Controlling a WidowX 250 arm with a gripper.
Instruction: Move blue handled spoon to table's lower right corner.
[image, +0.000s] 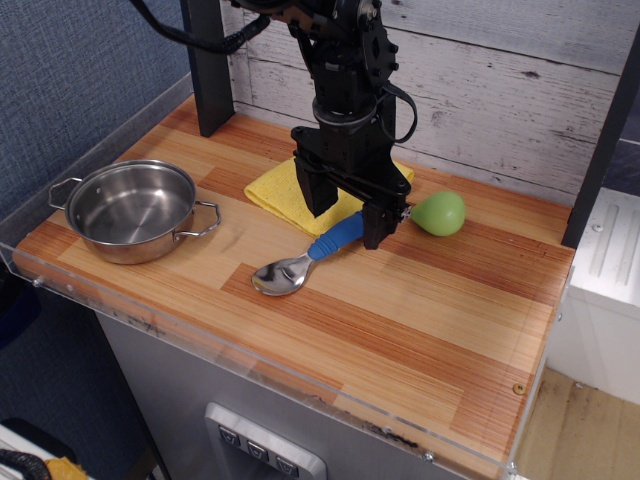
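Note:
The blue handled spoon (305, 260) lies flat in the middle of the wooden table, silver bowl toward the front left, blue handle pointing back right. My gripper (342, 220) is open and hangs right over the handle's upper half, one finger (313, 196) on its left, the other finger (377, 226) on its right, tips close to the table. The handle's far end is hidden behind it. The table's lower right corner (505, 395) with its small screw hole lies bare, far to the front right of the spoon.
A steel pot (132, 209) stands at the left. A yellow cloth (290, 187) lies behind the gripper. A green pear-shaped object (438, 213) sits just right of the gripper. A clear acrylic rim (250, 365) edges the table's front.

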